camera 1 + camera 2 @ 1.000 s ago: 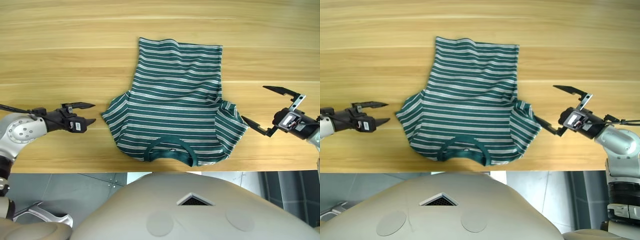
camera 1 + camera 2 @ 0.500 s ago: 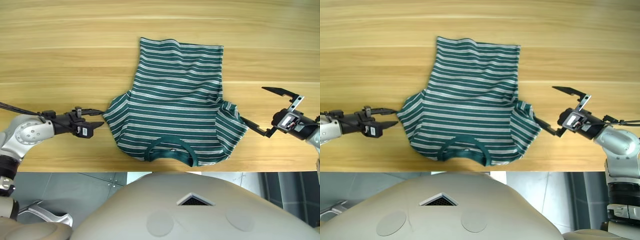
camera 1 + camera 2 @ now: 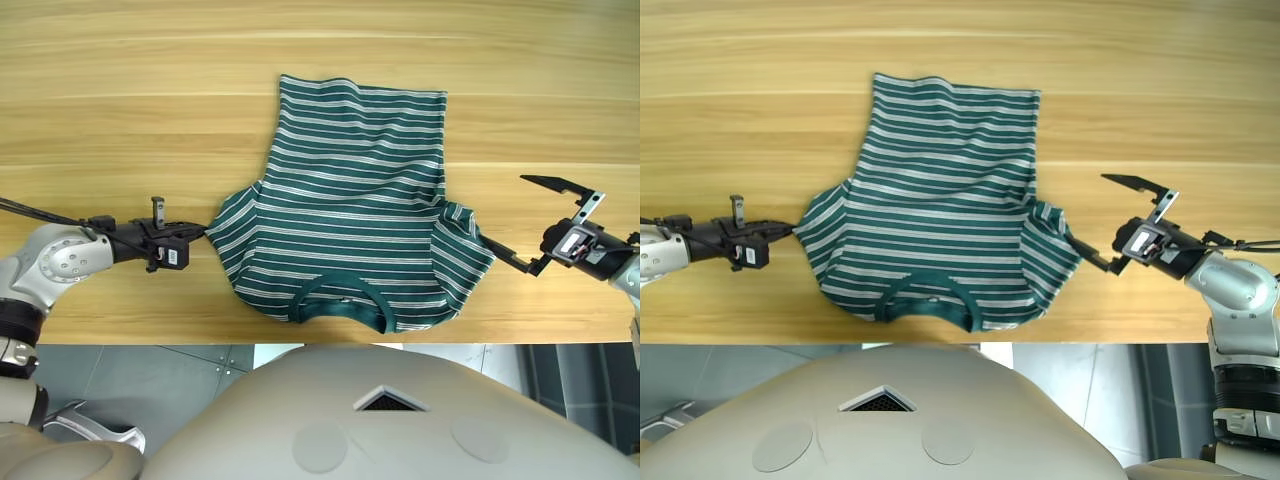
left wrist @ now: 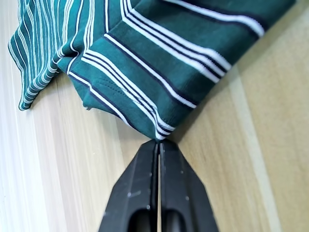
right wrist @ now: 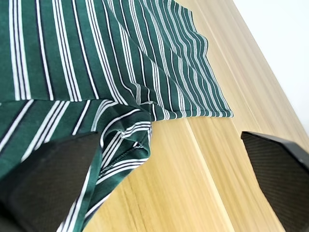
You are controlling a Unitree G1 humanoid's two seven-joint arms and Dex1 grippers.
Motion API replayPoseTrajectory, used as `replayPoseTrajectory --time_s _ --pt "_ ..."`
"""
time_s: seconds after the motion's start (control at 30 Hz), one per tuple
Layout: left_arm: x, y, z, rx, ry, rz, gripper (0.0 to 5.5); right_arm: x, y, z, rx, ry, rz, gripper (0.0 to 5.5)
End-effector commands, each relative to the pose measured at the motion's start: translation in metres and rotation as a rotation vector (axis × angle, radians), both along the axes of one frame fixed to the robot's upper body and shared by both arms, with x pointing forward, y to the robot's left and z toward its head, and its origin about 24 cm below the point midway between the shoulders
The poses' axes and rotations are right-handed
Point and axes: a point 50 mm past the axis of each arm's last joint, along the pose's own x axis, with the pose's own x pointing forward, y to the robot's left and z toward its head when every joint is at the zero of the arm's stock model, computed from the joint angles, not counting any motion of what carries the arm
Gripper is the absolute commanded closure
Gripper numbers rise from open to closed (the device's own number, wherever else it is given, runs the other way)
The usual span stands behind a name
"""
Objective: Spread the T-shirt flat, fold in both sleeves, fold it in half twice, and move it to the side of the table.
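Left eye view: we're on the spread-it-flat step

On the table (image 3: 120, 80) the shirt (image 3: 350, 210) lies midway, collar at our edge, sleeves (image 3: 228, 222) bunched. Our right gripper (image 3: 505, 208) gapes wide at its sleeve; our left gripper (image 3: 200, 233) is pinched closed at the other sleeve's corner. We reckon next up is real grabs, then outward tugs.

Silver-grey left arm (image 3: 55, 262), black cable (image 3: 30, 211), black gripper (image 4: 158, 143)

T-shirt (image 4: 159, 58): running off the left wrist view's edges.
Right sleeve (image 5: 63, 118): partly lying behind a finger (image 5: 48, 183) of the right pincer (image 3: 503, 208).
Bench (image 3: 100, 100): extending past every view's edge.
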Motion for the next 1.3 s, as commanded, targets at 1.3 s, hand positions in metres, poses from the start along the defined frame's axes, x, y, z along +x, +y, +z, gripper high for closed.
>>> replayPoseTrajectory --time_s 1.3 --pt "0.004 -0.048 0.033 -0.257 -0.149 -0.072 5.48 0.001 0.011 -0.002 0.033 -0.015 0.036 0.10"
